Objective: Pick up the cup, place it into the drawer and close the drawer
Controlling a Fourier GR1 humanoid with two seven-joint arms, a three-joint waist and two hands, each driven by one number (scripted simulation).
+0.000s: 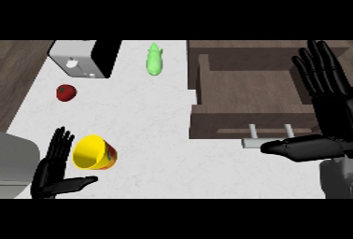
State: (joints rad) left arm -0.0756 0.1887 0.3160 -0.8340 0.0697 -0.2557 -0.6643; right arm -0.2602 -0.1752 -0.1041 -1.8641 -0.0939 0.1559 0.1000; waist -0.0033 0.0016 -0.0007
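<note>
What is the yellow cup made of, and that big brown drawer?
The cup looks like glossy plastic or glazed ceramic: smooth, bright yellow inside, red-patterned outside. The drawer looks like dark wood: brown boards with faint grain. Its handle looks like pale metal, though that is a guess.

1. Up at the far left of my view there's a toaster (pixel 81 58), white on its top face with a black side panel, sitting on the white marbled counter (pixel 158 121). I can see a round white knob and a smaller white one on its front.
2. Just below the toaster, nearer me, a red tomato (pixel 66 92) lies on the counter, apart from the toaster.
3. Over at the far middle, a pale green vegetable (pixel 154 60) lies lengthwise, its narrow tip pointing away from me; it might be a cucumber, I can't say for sure.
4. Dark wooden flooring (pixel 19 70) shows past the counter's left edge.
</note>
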